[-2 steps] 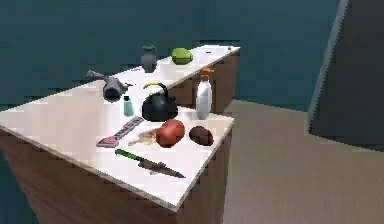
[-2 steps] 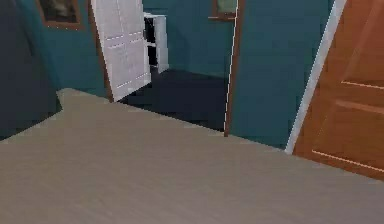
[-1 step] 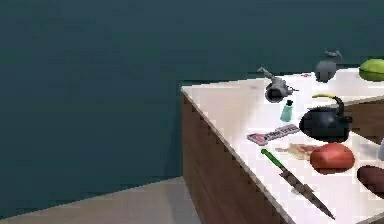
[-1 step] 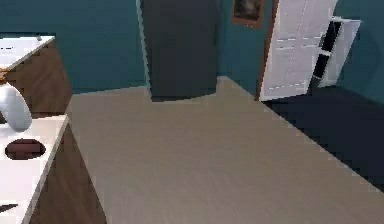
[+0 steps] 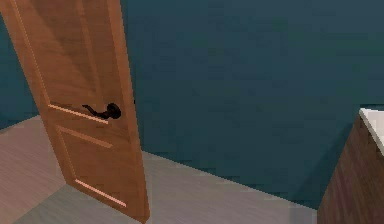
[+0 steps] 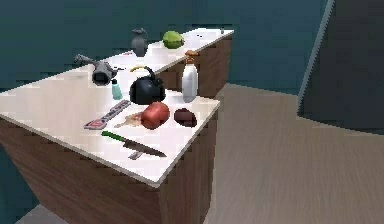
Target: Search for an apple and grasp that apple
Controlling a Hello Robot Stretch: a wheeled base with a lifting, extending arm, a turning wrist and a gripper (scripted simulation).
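Sitting near the counter (image 6: 60,100) edge, a red fruit (image 6: 154,115) faces open floor (image 6: 290,160).

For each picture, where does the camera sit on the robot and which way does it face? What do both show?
Forward view: on the robot, facing ahead and somewhat down at an orange-brown wooden door and a dark teal wall.
Arm side view: on the robot's body, facing sideways at a pale-topped wooden counter bearing a black kettle.
Shared: the teal wall; probably that counter, at the forward view's right edge.
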